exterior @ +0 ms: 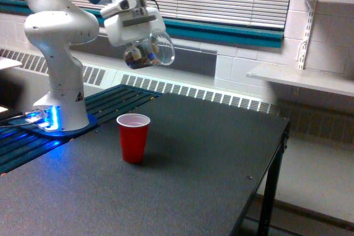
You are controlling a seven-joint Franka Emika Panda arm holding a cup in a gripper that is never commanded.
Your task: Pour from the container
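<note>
Gripper [145, 52]: raised high, closed around the container [150, 51], a clear cup tipped on its side, mouth turned toward the exterior view's right, brown bits lying at its lower end.

Red cup [133, 137]: upright on the dark table [210, 169], well below the gripper and slightly toward the exterior view's left, white inside showing.

Arm base [60, 109]: further left, blue light at its foot.
</note>
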